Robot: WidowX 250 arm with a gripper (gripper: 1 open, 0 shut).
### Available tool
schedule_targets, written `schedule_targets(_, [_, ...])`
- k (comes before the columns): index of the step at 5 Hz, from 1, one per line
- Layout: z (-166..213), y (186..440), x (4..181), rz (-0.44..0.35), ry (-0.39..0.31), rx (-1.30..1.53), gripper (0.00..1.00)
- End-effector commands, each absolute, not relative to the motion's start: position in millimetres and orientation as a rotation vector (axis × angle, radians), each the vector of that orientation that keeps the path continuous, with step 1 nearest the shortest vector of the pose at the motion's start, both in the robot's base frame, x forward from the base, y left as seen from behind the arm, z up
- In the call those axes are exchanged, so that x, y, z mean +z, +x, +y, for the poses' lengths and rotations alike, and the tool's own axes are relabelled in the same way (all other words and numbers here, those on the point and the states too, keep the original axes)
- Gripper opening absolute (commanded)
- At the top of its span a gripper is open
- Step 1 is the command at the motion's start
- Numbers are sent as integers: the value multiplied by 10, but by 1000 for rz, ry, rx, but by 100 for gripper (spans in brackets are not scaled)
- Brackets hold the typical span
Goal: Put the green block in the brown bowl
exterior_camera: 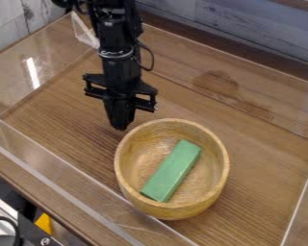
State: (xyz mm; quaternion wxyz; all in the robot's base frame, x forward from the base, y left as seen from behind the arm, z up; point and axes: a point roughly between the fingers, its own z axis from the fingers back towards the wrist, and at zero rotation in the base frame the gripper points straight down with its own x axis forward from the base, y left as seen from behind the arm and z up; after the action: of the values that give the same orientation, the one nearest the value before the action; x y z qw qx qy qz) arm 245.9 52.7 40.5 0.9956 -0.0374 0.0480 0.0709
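block: small bright green rectangular bar (171,171), lying inside the round light tan wooden bowl (134,147), resting on the bowl's inner floor and leaning up the near-left wall
block vs claw: block sits below and to the right of the black gripper (120,122) in the camera view, clearly apart from it, no contact
block axis: long axis runs diagonally, upper-right end toward the back rim, lower-left end toward the front rim; broad face up, slightly tilted with the bowl's curve
claw: fingers pressed together, no gap visible, nothing between them; points straight down
claw position: tip hangs just outside the bowl's upper-left rim, over the tabletop; can't tell if the tip touches the wood
bowl: upright on the brown wood-grain table (234,106), right of centre, grain visible, thick rim
surround: clear plastic wall (66,197) runs along the front and left edges of the table
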Motion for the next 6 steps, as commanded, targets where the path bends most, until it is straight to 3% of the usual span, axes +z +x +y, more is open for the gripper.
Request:
schedule_targets(1, [541,2518,619,44,-60,164,100])
schedule_targets(2, [559,2519,684,44,-63,132,100])
schedule_targets(3, [586,2531,684,42,-59,95,0])
schedule_targets(6, [710,2625,610,55,-49,92,0])
